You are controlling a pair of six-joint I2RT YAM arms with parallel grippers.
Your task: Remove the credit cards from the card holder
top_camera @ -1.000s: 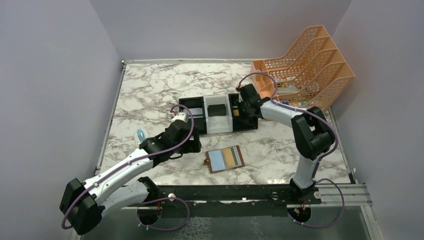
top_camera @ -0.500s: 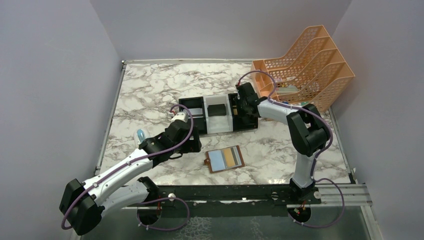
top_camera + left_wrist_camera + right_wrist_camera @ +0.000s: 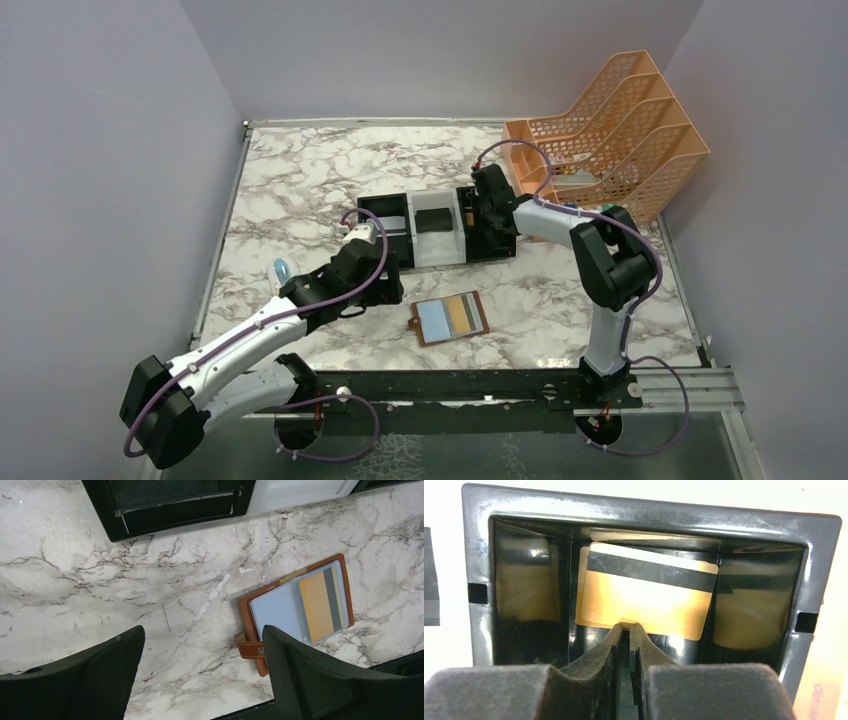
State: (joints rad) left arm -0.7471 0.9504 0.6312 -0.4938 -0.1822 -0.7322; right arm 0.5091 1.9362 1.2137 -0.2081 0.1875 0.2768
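Note:
The card holder [image 3: 450, 318] lies open on the marble, brown leather with pale blue pockets [image 3: 280, 612]. A gold-tan credit card [image 3: 316, 605] with a dark grey stripe sits in its right pocket. My left gripper [image 3: 200, 635] hovers open just left of the holder's snap tab [image 3: 250, 649], touching nothing. My right gripper [image 3: 627, 626] reaches down into the tray's right black compartment [image 3: 649, 510]. Its jaws are closed to a thin slit with nothing between them. Another gold card with a black stripe [image 3: 646, 597] lies on the compartment floor, its near edge at the tips.
The black-and-white three-compartment tray [image 3: 440, 262] stands mid-table, with a small black block [image 3: 436, 220] in its white middle section. An orange mesh file rack [image 3: 610, 130] fills the back right corner. Purple walls close in both sides.
The right wrist has edged back and left over the tray's right compartment, and its jaws have eased apart a little. The left arm and the card holder have not moved.

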